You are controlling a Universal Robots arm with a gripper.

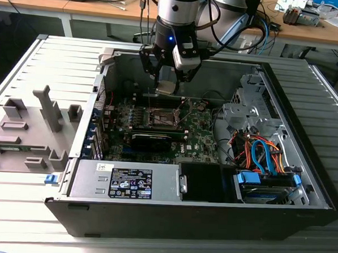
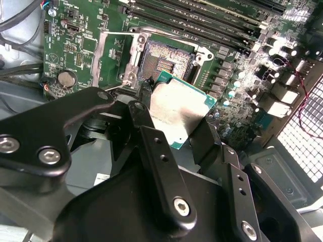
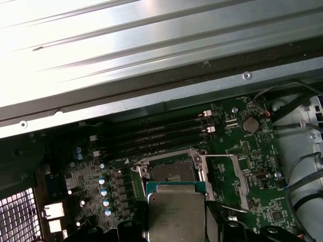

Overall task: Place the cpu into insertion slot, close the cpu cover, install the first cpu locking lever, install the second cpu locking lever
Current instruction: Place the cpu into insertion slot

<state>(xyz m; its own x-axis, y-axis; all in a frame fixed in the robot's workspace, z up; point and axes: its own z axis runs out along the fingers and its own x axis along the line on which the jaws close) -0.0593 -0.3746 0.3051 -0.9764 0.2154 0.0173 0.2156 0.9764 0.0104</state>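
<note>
My pincer [image 1: 170, 76] hangs in the upper middle of the exterior view, over the open computer case [image 1: 209, 216] that lies on the ribbed grey counter [image 1: 22, 215]. Its fingers [image 2: 151, 138] are closed partway onto the cpu [image 2: 179, 113], clamping two opposite edges, with the chip's silvery face turned toward the wrist cameras. The chip is held in the air above the green motherboard [image 1: 201, 140] and does not touch it. In both wrist views the insertion slot [image 3: 170, 175] shows just beyond the chip's edge, with its dark centre uncovered and nothing seated in it. A thin wire locking lever [image 3: 241, 181] is swung out beside the slot. The cpu cover may be the silvery frame along the slot's side, but I cannot tell for sure from these angles.
</note>
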